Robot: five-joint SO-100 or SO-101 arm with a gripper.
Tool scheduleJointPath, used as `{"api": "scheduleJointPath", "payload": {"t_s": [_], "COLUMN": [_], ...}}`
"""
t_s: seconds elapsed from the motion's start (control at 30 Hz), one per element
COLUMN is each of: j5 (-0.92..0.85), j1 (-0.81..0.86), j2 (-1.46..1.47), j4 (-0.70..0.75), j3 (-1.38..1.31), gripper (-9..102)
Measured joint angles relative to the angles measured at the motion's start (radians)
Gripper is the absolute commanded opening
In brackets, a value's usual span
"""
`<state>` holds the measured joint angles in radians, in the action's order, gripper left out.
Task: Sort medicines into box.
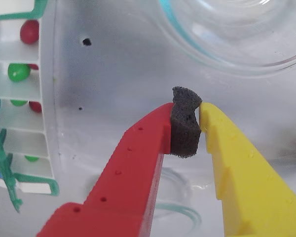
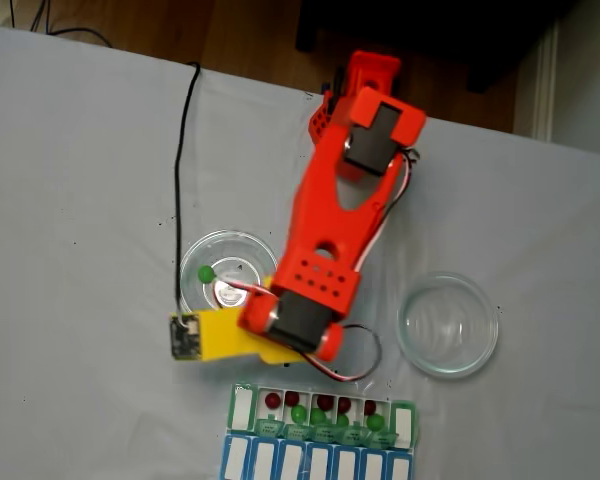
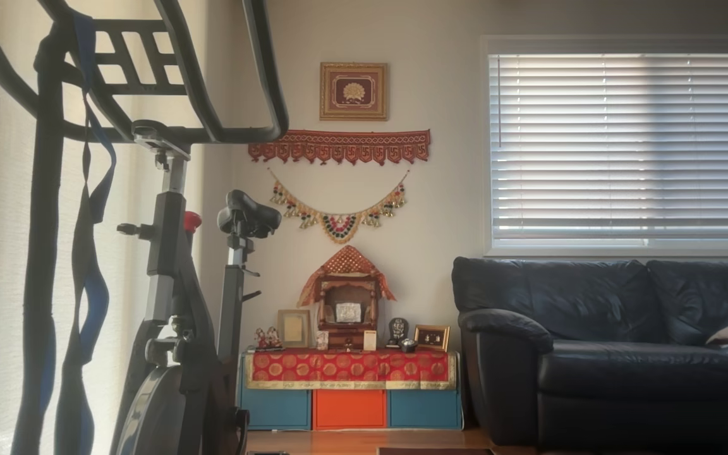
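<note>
Round clear glass dish [image 1: 237,39] at 1 o'clock, white-compartment pill organizer [image 1: 19,118] at 9; red-and-yellow gripper [image 1: 186,129] jaws pressed together on own foam pad.

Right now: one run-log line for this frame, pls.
gripper: shut, nothing held | green pill: one in left glass dish | right glass dish: no pills | box: red and green pills in compartments

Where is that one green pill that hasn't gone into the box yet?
In the fixed view, the green pill lies inside the left glass dish, near its left rim, just above the yellow gripper finger.
</note>
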<state>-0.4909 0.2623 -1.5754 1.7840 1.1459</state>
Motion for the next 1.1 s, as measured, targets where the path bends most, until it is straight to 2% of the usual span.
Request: {"api": "scheduleJointPath", "payload": {"t_s": [0.3, 0.73, 1.1], "j5": [-0.025, 0.052, 0.075], "j1": [0.121, 0.296, 0.298], "j2": [-0.115, -0.408, -0.442], "j4": [-0.077, -0.515, -0.658], "j3": [0.172, 0.65, 0.736], "gripper": [1, 1, 1]}}
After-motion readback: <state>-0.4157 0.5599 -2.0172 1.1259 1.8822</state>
